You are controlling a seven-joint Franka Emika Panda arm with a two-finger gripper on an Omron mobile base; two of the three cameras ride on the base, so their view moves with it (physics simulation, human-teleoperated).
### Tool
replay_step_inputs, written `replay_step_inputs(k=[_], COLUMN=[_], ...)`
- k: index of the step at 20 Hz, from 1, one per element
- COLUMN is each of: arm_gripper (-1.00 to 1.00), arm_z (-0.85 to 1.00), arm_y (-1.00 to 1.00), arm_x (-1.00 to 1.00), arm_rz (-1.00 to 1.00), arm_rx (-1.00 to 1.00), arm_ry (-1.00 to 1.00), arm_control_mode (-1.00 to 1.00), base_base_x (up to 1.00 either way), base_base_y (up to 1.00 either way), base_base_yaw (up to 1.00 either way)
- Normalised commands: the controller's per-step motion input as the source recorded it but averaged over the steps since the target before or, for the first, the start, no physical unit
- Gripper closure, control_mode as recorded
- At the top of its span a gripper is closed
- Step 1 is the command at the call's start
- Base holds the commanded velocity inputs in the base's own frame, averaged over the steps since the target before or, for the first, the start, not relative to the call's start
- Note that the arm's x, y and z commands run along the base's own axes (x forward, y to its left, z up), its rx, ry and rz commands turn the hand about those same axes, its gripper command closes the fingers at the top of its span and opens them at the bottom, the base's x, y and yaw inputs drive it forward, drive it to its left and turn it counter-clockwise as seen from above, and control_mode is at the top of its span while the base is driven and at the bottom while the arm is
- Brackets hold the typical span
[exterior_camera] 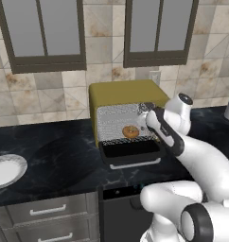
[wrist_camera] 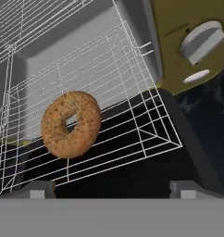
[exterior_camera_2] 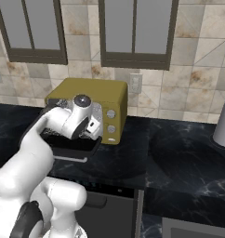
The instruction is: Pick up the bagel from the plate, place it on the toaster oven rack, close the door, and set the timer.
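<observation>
Resting on the rack point(wrist_camera: 132, 120), the bagel point(wrist_camera: 71, 124) is delivered; the door point(exterior_camera: 133, 152) and the timer are judged still to do.

The hand point(wrist_camera: 111, 190) is open and empty just before the oven point(exterior_camera: 128, 94), its two dark fingertips point(wrist_camera: 37, 189) spread wide short of the bagel and touching nothing. The bagel is a golden-brown ring with dark speckles and a small centre hole; it lies on the thin silvery wire grid inside the shiny grey cavity. The black-glass door lies folded down flat in front, so closing it is probably the next step, then turning a pale round knob point(wrist_camera: 202, 40) on the olive-yellow front. The white plate point(exterior_camera: 6, 170) with a grey patterned rim sits bare, well apart to the left on the dark marbled tabletop point(exterior_camera: 59, 156).
</observation>
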Motion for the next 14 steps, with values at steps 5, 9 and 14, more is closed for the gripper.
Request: replay_step_inputs(k=[5,9,14], arm_gripper=[-1.0,-1.0,-1.0], arm_z=[0.0,0.0,0.0], arm_y=[0.0,0.0,0.0], arm_x=[-0.6,-0.14,0.03], arm_rz=[0.0,0.0,0.0], arm_rx=[-0.02,-0.04,-0.07], arm_ry=[0.12,0.16,0.19], arm_control_mode=[-1.0,-1.0,-1.0], base_base_x=[0.0,0.0,0.0], base_base_y=[0.0,0.0,0.0], base_base_yaw=[0.0,0.0,0.0])
